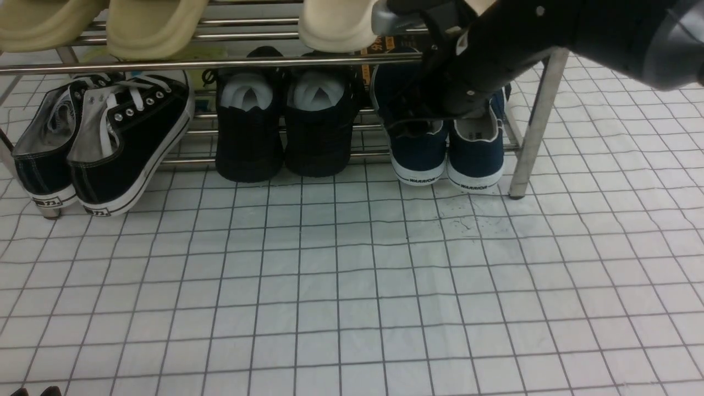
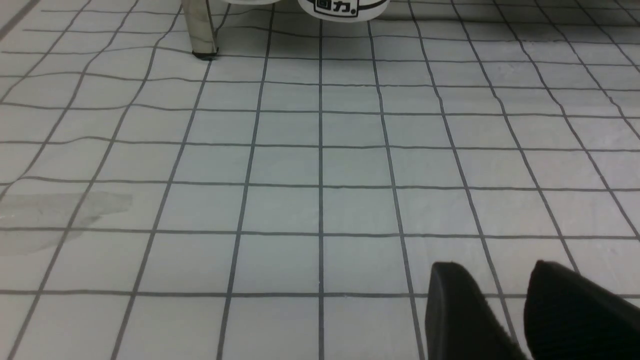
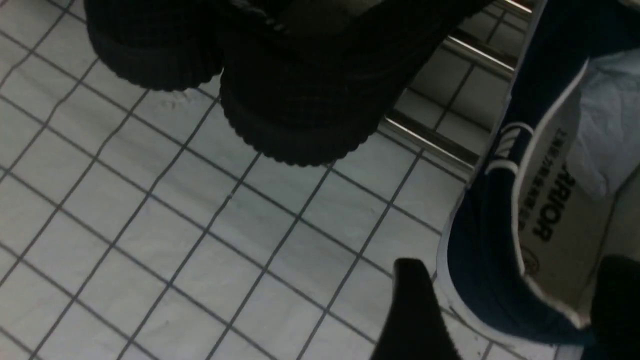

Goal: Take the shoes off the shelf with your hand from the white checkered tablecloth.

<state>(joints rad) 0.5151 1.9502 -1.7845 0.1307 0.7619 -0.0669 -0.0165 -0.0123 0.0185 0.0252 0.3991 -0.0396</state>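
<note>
The pair of navy shoes (image 1: 445, 157) stands at the right end of the shelf's (image 1: 275, 61) lower tier, heels toward me, on the white checkered tablecloth (image 1: 352, 275). My right arm comes down from the upper right over the left navy shoe (image 3: 490, 280). The right gripper (image 3: 510, 262) is open and straddles that shoe's heel wall, with one finger (image 3: 415, 310) outside over the cloth and the other (image 3: 617, 300) inside the opening. My left gripper (image 2: 492, 265) hovers low over bare cloth, its fingers slightly apart and holding nothing.
All-black shoes (image 1: 286, 132) stand just left of the navy pair. Black lace-up sneakers (image 1: 110, 143) sit at the far left. Cream slippers (image 1: 154, 25) rest on the upper tier. A chrome leg (image 1: 536, 121) rises right of the navy shoes.
</note>
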